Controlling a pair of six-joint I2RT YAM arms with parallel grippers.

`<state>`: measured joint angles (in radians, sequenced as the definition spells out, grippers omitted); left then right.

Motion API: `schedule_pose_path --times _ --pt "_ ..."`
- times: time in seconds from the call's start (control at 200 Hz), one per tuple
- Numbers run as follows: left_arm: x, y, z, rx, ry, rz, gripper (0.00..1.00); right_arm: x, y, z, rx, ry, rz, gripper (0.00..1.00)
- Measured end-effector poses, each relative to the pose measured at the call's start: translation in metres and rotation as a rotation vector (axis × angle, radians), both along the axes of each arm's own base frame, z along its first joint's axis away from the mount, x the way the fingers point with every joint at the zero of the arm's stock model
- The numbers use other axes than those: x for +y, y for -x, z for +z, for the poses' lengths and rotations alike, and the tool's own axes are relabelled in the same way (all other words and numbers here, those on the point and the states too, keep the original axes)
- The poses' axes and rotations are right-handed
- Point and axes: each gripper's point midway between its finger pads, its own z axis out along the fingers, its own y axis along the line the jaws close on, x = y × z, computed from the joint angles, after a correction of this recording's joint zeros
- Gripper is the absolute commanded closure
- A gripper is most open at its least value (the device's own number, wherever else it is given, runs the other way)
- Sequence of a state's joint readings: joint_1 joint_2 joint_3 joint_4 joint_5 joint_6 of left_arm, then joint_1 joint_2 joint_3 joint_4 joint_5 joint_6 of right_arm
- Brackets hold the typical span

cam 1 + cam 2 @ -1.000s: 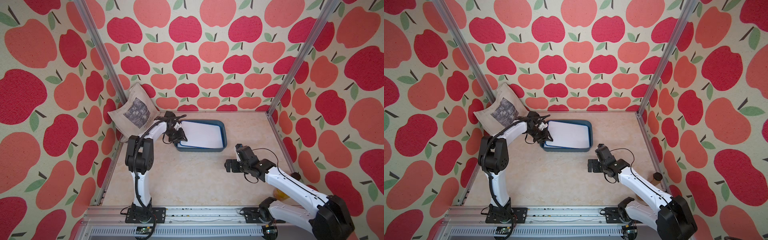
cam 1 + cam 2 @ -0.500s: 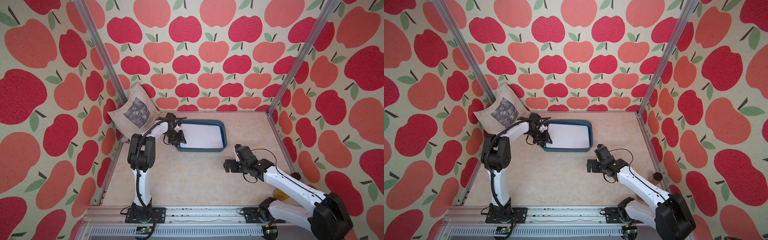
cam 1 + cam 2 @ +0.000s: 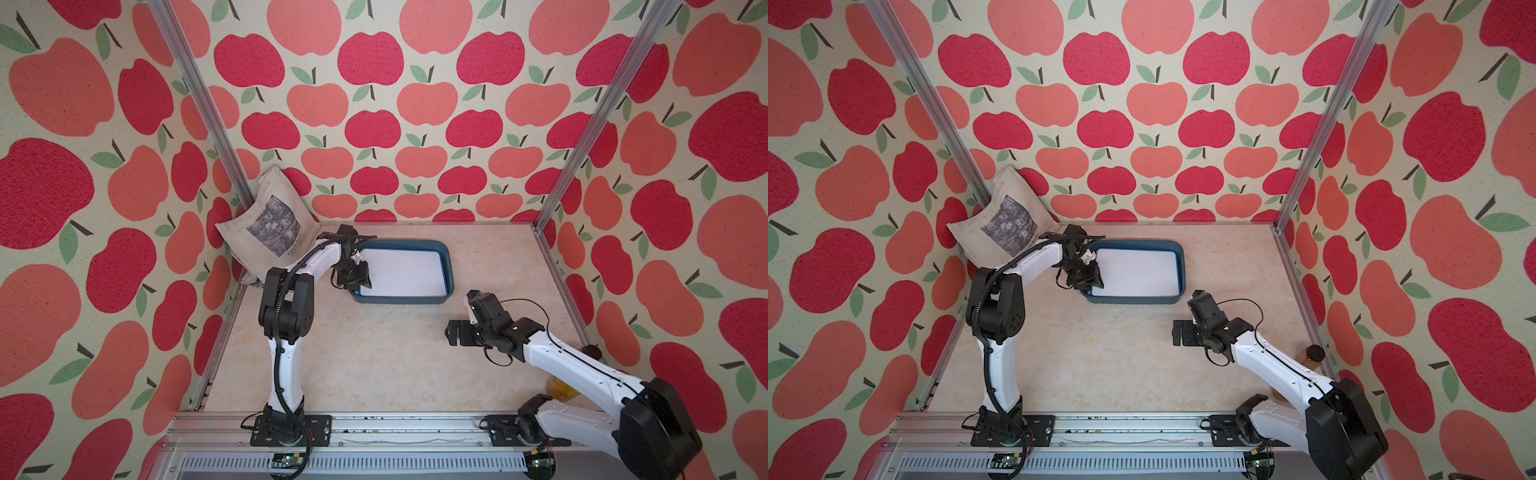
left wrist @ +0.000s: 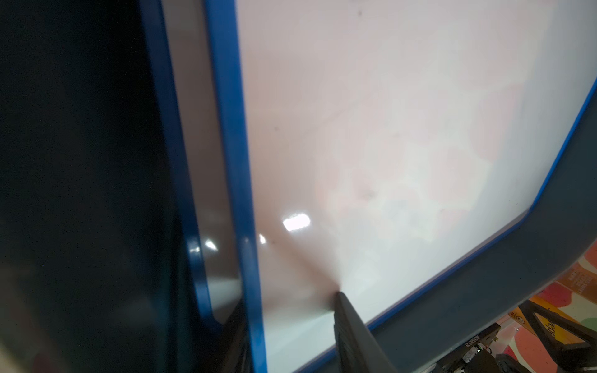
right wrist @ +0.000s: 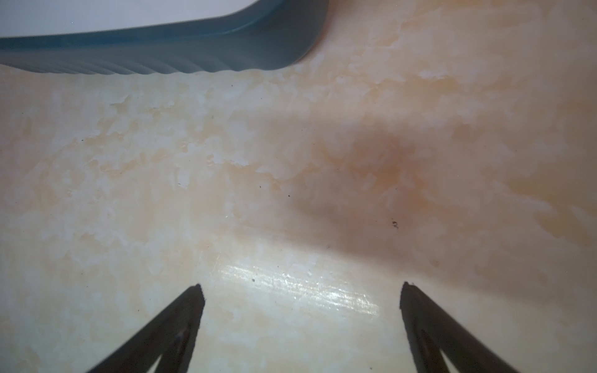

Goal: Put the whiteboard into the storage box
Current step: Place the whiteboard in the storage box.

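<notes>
Whiteboard (image 3: 405, 270) corner hidden (left tool (image 3: 358, 282)), storage box (image 5: 226, 48) cropped

Lab robot test cell, not a home: silver aluminium corner posts (image 3: 199, 112), cream fabric walls printed with red apples (image 3: 370, 58), glossy beige marble-look tabletop (image 3: 374, 357), white-and-black robot arms (image 3: 286, 374) bolted to a slotted aluminium front rail (image 3: 395, 430).

Both top views: high above the front rail, facing down and toward the back wall — sharing the whole counter (image 3: 374, 365) and both arms. Left wrist camera: very close, looking past the left tool (image 4: 287, 302) across the whiteboard (image 4: 387, 129) and storage box (image 4: 517, 274) rim. Right wrist camera: low over bare counter behind the right tool (image 5: 302, 285) — box corner shared with top views.
</notes>
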<state>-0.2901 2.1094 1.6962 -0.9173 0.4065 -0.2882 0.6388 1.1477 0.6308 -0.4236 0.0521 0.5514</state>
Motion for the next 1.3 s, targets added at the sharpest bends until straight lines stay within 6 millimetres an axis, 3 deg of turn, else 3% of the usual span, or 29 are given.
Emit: schedule_pose_path --times 0.861,1.301 --pt "0.002 -0.002 -0.008 -0.062 -0.194 0.019 0.57 0.000 0.000 -0.012 0.035 0.029 0.004 0.01" --pt "0.004 -0.007 -0.012 -0.127 -0.266 0.047 0.57 0.002 -0.019 -0.006 -0.004 0.100 0.031 0.01"
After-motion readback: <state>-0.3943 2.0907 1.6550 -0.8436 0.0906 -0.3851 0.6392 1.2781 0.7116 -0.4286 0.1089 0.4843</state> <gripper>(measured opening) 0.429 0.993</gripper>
